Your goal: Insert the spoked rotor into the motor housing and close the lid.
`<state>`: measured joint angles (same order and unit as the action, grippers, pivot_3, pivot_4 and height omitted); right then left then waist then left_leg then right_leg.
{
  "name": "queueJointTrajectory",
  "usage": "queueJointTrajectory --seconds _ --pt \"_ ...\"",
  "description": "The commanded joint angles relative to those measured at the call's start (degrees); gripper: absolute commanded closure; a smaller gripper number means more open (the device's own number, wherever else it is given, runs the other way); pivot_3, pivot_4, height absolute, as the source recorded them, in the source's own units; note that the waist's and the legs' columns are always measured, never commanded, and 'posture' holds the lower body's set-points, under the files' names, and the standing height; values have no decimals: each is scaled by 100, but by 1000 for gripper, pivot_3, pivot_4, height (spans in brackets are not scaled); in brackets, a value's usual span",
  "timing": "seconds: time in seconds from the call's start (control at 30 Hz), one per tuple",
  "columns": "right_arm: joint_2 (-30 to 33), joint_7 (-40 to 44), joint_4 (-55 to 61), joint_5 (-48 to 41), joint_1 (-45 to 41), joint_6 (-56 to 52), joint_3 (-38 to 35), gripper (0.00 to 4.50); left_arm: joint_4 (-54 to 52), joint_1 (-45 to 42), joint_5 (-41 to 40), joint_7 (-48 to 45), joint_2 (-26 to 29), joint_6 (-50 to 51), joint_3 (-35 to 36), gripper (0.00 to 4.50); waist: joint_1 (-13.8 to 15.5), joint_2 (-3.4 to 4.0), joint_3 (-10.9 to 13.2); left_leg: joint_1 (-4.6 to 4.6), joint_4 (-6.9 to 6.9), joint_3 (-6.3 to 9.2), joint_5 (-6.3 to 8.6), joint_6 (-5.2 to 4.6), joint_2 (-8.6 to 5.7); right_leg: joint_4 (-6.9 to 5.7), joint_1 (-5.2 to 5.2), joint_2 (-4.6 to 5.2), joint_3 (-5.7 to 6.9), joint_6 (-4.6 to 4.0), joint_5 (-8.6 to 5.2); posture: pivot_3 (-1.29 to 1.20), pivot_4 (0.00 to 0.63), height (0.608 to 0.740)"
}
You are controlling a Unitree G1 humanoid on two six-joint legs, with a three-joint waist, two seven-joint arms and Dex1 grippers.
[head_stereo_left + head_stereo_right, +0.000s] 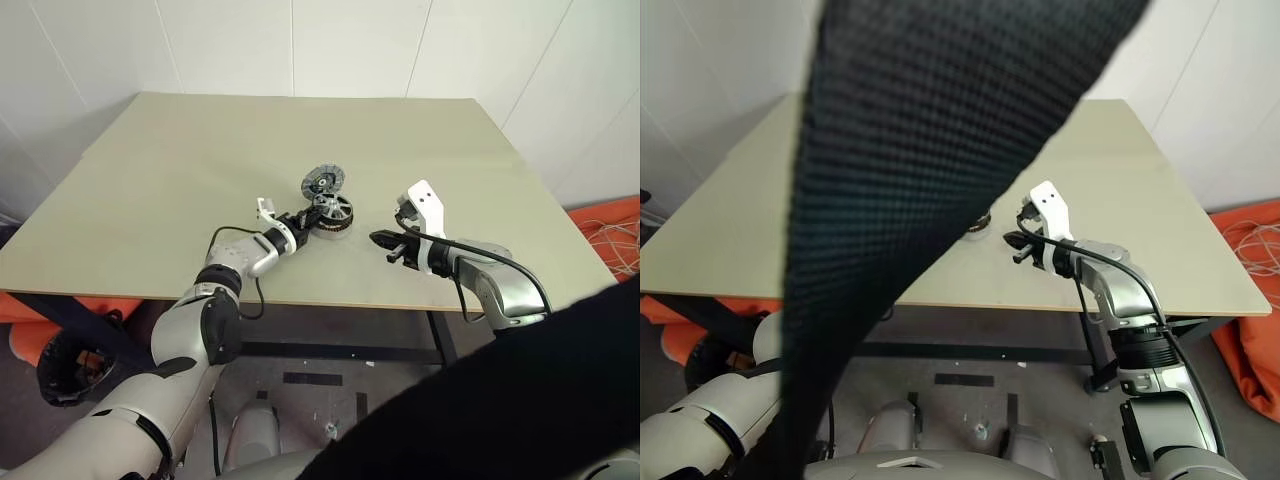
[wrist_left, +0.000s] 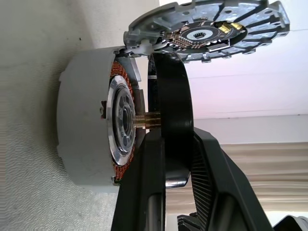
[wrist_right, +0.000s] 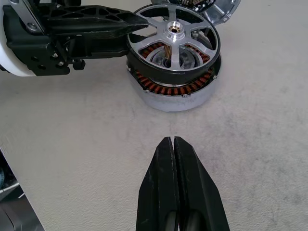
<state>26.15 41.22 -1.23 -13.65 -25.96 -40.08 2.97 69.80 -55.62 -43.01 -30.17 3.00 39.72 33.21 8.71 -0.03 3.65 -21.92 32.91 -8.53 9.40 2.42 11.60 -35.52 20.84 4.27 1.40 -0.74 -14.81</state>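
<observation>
The left gripper (image 1: 303, 224) held the spoked rotor (image 3: 173, 45) by its dark rim, with one black finger (image 3: 98, 20) lying across the rim edge and the other under it. The rotor sat tilted over the motor housing (image 3: 175, 91): on the side toward the left gripper it was lifted, so it was not fully seated, and its shaft pointed down into the silver hub of the housing. The copper-coloured windings (image 3: 171, 88) were visible around the housing under the rotor rim.

The right gripper (image 3: 173, 185) had its two fingers pressed together, holding nothing. It hovered above the table (image 1: 180, 180), near the housing but apart from it, pointing toward it.

The housing stood on the table near the middle of the front half. The lid (image 1: 322, 180) stood tilted up just behind the housing, touching or almost touching its far edge; I could not tell which. In the left wrist view the lid (image 2: 207, 29) showed its ribbed edge and dark centre with small golden parts.

A wide black strap (image 1: 930, 180) hung in front of the right eye camera.
</observation>
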Motion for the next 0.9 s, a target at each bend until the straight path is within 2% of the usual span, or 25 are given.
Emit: queueJointTrajectory --seconds 0.03,0.53,0.57,0.6,0.77,0.9 --pt "-15 -38 320 -97 -44 108 -61 4500 5 -185 36 1 -15 -129 74 4107 0 0 0 0 0 0 0 0 0 0 0 0 0 0 0 0 0 740" --pt "-28 -100 255 -65 -78 167 -70 4500 99 -156 192 26 -31 -281 81 4107 1 0 0 3 0 0 0 0 0 -2 -2 0 0 0 0 0 0 740" --pt "-32 -112 244 -62 -83 174 -71 4500 95 -154 208 6 -27 -270 72 3362 0 0 0 3 0 0 0 0 0 -2 -2 0 0 0 0 0 0 740" --pt "-35 -125 238 -59 -87 182 -66 4500 94 -153 230 0 -24 -267 69 3160 1 0 0 2 0 0 0 0 0 -2 -1 0 0 0 0 0 0 740" --pt "-52 -155 207 -64 -111 207 -51 4500 166 -136 270 293 -14 -301 129 1551 0 0 0 26 0 0 -1 1 -1 -2 -24 2 0 -22 -13 0 0 740" --pt "-70 -157 168 -51 -127 237 -35 4500 117 -100 263 186 34 -167 119 1551 -1 0 0 80 -13 -2 2 -4 -3 5 -69 4 -6 -23 -15 0 0 740"
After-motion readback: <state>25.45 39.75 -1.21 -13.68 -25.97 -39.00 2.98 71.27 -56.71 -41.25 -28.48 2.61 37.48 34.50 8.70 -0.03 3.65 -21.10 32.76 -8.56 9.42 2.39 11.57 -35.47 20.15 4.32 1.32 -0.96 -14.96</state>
